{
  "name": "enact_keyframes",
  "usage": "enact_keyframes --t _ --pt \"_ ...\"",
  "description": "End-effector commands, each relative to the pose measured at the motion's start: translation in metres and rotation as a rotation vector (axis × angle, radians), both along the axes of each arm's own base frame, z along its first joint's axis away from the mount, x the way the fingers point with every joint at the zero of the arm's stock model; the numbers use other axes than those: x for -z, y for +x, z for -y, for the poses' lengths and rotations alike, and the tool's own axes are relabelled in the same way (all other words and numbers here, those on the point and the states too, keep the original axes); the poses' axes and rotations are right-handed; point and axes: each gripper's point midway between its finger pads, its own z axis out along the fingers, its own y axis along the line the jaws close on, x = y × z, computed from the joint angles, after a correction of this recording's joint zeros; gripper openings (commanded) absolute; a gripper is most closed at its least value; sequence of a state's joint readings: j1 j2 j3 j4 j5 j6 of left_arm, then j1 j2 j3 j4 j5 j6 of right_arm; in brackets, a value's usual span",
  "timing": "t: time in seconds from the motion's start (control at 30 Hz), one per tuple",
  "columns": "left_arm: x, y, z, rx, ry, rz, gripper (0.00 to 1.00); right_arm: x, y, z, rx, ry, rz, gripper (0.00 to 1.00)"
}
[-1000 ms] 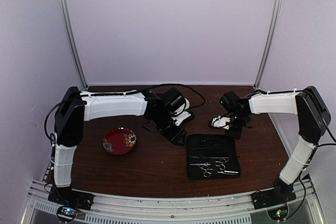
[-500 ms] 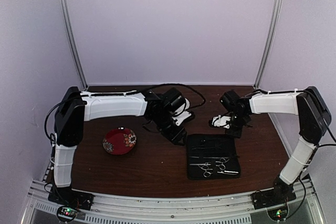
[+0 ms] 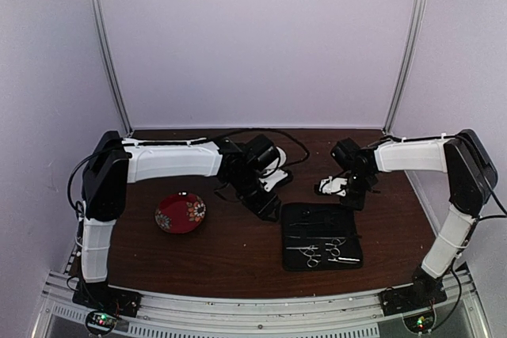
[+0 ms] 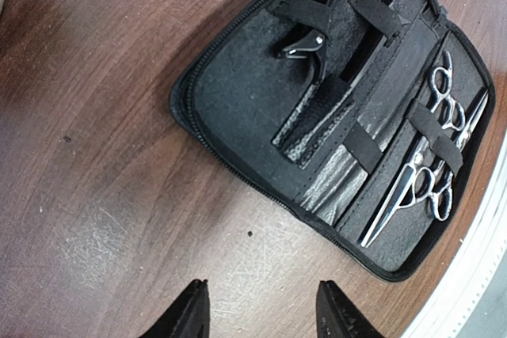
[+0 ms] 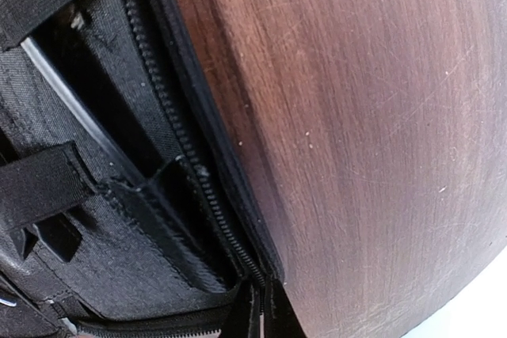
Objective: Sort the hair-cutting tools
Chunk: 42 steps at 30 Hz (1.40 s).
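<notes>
The hair-cutting tools lie strapped inside an open black case (image 3: 323, 221). Two silver scissors sit in its near part, the smaller (image 4: 446, 99) beside the longer (image 4: 405, 193), also seen from above as scissors (image 3: 314, 256). A thin black clip-like tool (image 4: 315, 36) is tucked under straps at the case's far end. My left gripper (image 4: 261, 313) hovers open over bare wood just left of the case (image 4: 238, 108), with nothing between its fingers. My right gripper (image 5: 265, 318) is shut, its tips right at the case's zipper edge (image 5: 198, 172) near a corner. I cannot tell if it pinches the edge.
A red patterned plate (image 3: 180, 213) sits on the left of the brown table (image 3: 230, 251). A black cable (image 3: 293, 142) loops along the back. Metal frame posts stand at both rear corners, and the table's light front rail (image 4: 475, 290) runs close to the case.
The right gripper has closed very slightly near the case's far right corner. The left arm, the case and the plate have not moved.
</notes>
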<state>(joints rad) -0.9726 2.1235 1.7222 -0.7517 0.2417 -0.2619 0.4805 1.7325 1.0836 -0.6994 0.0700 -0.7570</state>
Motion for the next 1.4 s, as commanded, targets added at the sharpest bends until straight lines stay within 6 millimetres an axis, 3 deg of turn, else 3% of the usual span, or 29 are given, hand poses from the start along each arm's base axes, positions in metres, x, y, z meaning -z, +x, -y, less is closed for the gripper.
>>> enact_keyframes --t 0.0,0.27,0.47,0.7,0.9,1.0,1.13,1.3,1.37 --pt "-0.022 0.004 0.002 -0.022 -0.043 0.050 0.49 -0.022 0.013 -0.005 0.034 0.042 0.057 0.00" --pt "-0.038 0.029 -0.022 -0.094 -0.037 0.111 0.49 -0.074 0.038 -0.017 0.142 0.166 0.209 0.00" --pt "-0.044 0.036 -0.031 -0.107 -0.021 0.137 0.49 -0.078 0.032 -0.015 0.142 0.184 0.233 0.00" --pt "-0.053 0.049 -0.027 -0.118 -0.036 0.164 0.50 -0.085 -0.019 -0.018 -0.020 0.290 0.223 0.00" --pt "-0.058 0.065 -0.024 -0.154 -0.052 0.161 0.50 -0.078 -0.068 -0.012 -0.211 0.321 0.215 0.00" --pt "-0.062 0.065 -0.022 -0.147 -0.064 0.155 0.50 -0.070 -0.093 -0.006 -0.285 0.307 0.177 0.00" --pt "-0.060 0.063 -0.019 -0.134 -0.067 0.136 0.50 -0.045 -0.131 0.010 -0.379 0.241 0.087 0.01" --pt "-0.052 0.059 -0.006 -0.103 -0.081 0.075 0.51 -0.025 -0.162 0.031 -0.443 0.164 0.019 0.34" --pt "-0.051 0.056 0.002 -0.082 -0.106 0.046 0.50 -0.034 -0.161 0.033 -0.405 0.168 0.035 0.38"
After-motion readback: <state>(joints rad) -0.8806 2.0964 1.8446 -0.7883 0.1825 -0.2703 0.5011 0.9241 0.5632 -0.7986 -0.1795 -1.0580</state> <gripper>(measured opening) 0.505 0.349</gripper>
